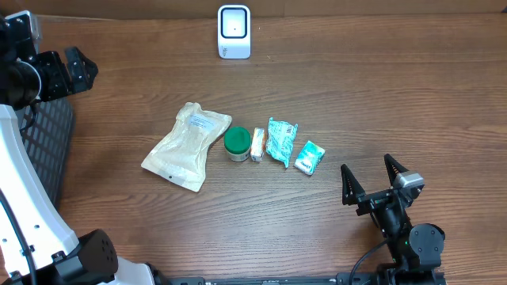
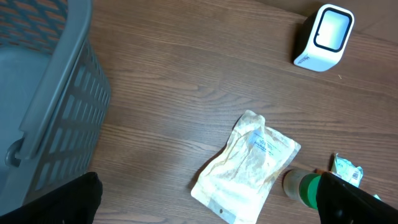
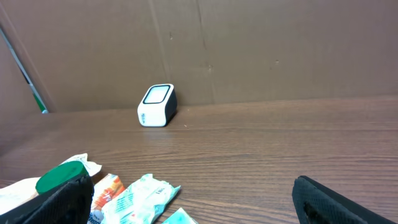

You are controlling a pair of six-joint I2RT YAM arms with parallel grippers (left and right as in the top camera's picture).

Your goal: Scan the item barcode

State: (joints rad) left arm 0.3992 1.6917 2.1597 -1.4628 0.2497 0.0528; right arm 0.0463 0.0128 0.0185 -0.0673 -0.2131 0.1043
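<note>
Overhead: your left gripper (image 1: pixel 83 70) and right gripper (image 1: pixel 367 165), well apart from the scanner (image 1: pixel 234 32), jaws spread, empty; tan pouch (image 1: pixel 186 146) nearer it.

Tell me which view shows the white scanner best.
The left wrist view: the scanner appears largest there, with its window and one side clear. Overhead shows it small, straight from above. The right wrist view shows it small and distant.
</note>
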